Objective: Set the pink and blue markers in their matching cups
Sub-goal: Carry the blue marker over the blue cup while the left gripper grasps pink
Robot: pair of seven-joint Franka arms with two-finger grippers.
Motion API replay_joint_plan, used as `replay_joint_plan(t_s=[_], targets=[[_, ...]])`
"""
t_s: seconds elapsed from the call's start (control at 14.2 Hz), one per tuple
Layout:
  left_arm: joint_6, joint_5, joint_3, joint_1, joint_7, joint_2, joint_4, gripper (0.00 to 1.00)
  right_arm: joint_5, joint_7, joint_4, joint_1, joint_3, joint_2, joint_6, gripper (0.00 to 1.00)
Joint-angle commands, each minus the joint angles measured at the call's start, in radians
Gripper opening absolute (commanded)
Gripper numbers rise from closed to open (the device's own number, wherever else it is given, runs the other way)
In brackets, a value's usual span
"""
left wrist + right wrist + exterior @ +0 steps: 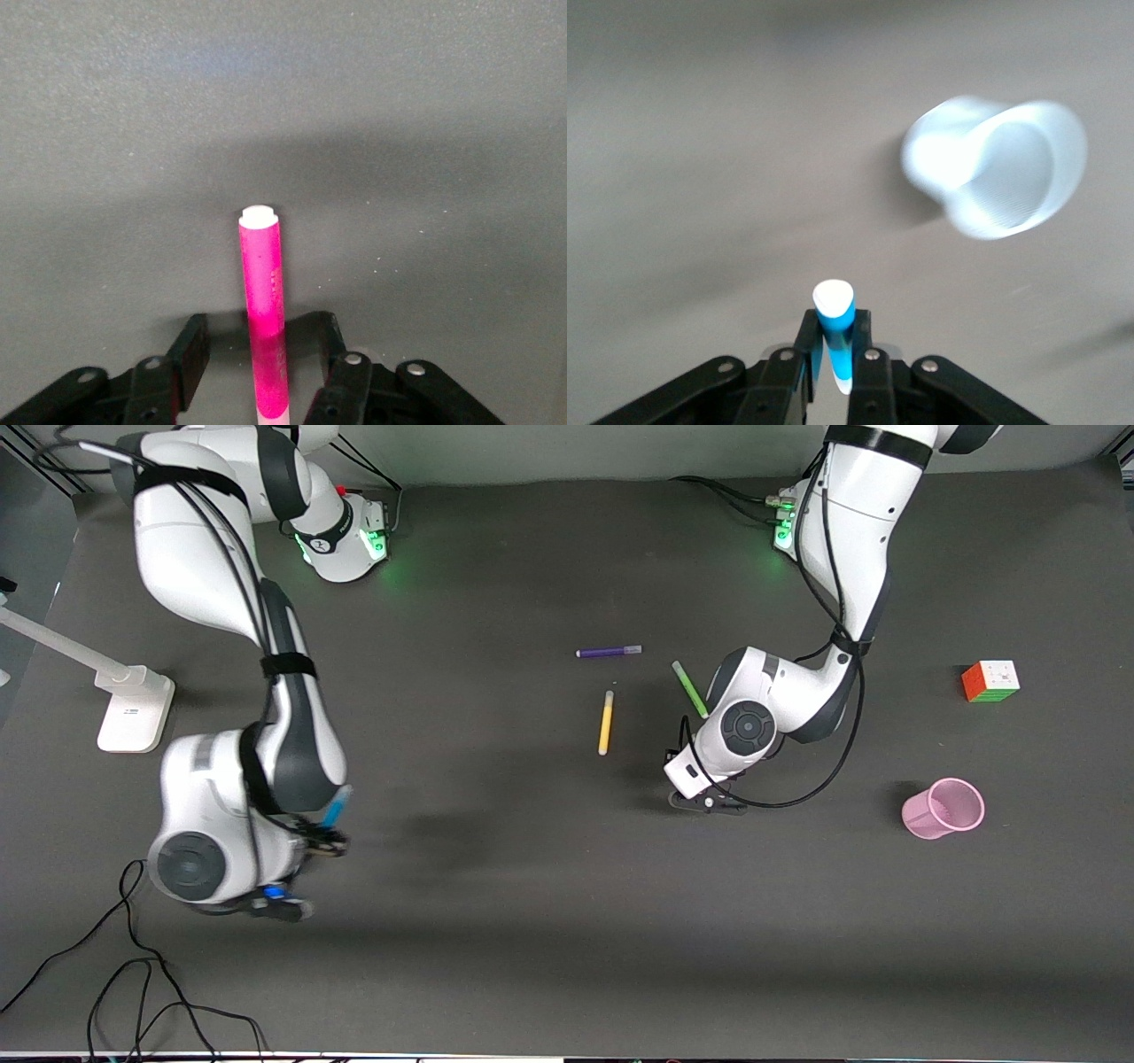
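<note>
Pink marker [264, 292] lies on the table between the left gripper's [263, 354] half-parted fingers [190, 350], neither visibly touching it, while the right gripper [834, 350] pinches the blue marker [834, 329] above the table, the pale blue cup [997, 166] nearby.

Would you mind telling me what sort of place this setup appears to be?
Probably a robotics lab bench: a dark-covered table, loose cables trailing over it, and test props such as a puzzle cube and pink cup.
</note>
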Motion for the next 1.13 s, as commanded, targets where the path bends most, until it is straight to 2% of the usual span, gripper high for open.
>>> replay_joint_plan(t_s=[0.0, 0.21, 0.35, 0.49, 0.78, 1.06], targets=[[0.013, -0.009, 0.014, -0.022, -0.018, -0.02, -0.024, 0.49, -0.046, 0.003, 0.008, -0.002, -0.077, -0.015, 0.109, 0.0], [0.026, -0.009, 0.014, -0.024, -0.018, -0.019, -0.025, 0.21, -0.046, 0.003, -0.075, -0.015, -0.126, -0.032, 0.283, 0.0], [0.025, -0.009, 0.014, -0.021, -0.018, -0.019, -0.024, 0.16, -0.037, 0.005, -0.11, -0.033, -0.131, -0.032, 0.363, 0.0], [0.023, -0.009, 0.014, -0.019, -0.018, -0.022, -0.024, 0.02, -0.037, 0.003, -0.139, -0.035, -0.131, -0.033, 0.378, 0.0], [-0.029, -0.009, 0.023, -0.005, -0.02, -0.078, -0.016, 0.0, -0.04, 0.003, -0.219, -0.001, -0.129, -0.049, 0.382, 0.0], [-0.28, 0.009, 0.026, 0.085, 0.008, -0.189, 0.05, 0.0, -0.051, 0.003, -0.29, 0.013, -0.129, -0.071, 0.426, 0.0]])
